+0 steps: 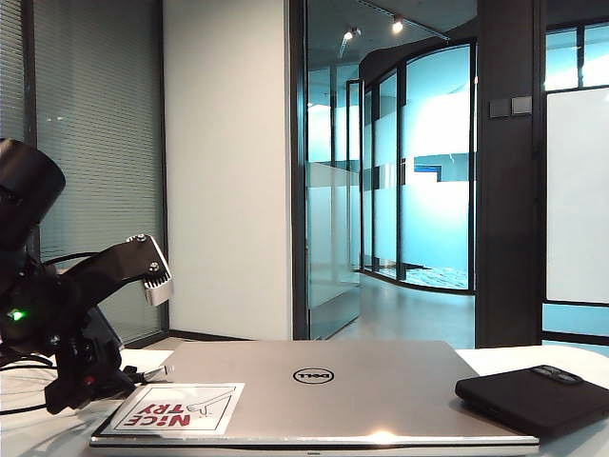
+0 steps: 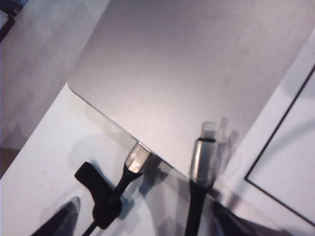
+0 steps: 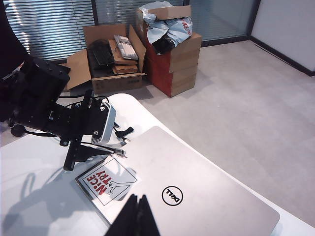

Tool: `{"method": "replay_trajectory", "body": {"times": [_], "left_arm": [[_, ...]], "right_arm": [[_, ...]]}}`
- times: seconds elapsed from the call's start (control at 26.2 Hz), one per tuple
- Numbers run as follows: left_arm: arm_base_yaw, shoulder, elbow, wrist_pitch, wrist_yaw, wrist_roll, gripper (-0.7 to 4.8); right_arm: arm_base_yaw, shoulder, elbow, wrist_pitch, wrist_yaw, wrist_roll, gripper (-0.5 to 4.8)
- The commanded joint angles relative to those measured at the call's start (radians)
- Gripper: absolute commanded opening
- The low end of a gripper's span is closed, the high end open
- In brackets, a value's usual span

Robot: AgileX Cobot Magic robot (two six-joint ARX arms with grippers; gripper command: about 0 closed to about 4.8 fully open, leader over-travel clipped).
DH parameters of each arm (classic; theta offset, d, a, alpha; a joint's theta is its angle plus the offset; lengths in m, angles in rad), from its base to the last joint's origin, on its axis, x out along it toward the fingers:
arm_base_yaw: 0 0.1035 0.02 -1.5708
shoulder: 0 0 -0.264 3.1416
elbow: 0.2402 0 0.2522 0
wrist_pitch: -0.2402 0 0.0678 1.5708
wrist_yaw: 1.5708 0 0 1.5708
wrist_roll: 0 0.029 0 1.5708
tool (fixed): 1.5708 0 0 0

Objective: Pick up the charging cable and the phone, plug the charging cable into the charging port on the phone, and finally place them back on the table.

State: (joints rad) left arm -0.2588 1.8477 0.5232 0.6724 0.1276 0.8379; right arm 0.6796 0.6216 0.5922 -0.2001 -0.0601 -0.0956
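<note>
The charging cable's black cord [image 2: 194, 216] runs between my left gripper's [image 2: 147, 212] fingers, which stand wide apart and open around it. Its silver plug tip [image 2: 206, 132] points over the laptop's edge. A second silver plug [image 2: 137, 160] and the black tie band [image 2: 93, 179] lie beside it on the white table [image 2: 44, 147]. The right wrist view shows the left gripper [image 3: 91, 150] low at the laptop's corner. The black phone [image 1: 528, 395] lies at the table's right, port not visible. My right gripper [image 3: 136, 209] is shut and empty high above the table.
A closed silver Dell laptop [image 1: 314, 390] with a red-and-white sticker [image 1: 176, 409] fills the middle of the table. Open cardboard boxes [image 3: 115, 56] stand on the floor beyond the table's rounded edge.
</note>
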Motion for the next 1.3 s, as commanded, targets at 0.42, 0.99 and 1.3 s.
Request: {"method": "replay_trajectory", "body": {"times": [0.42,0.99,1.3], "left_arm": [[0.001,0.029,0.005,0.018,0.006,0.000,3.36],[-0.031,-0.014,0.013,-0.010,0.005,-0.078,-0.07],[-0.037,-0.219,0.013,-0.197,0.005,-0.316,-0.07]], "right_arm": [[0.000,-0.003,0.006,0.024,0.002,-0.002,-0.05],[0.000,-0.002,0.006,0.025,0.002,-0.003,-0.05],[0.000,-0.002,0.006,0.042,0.002,-0.002,-0.05]]}}
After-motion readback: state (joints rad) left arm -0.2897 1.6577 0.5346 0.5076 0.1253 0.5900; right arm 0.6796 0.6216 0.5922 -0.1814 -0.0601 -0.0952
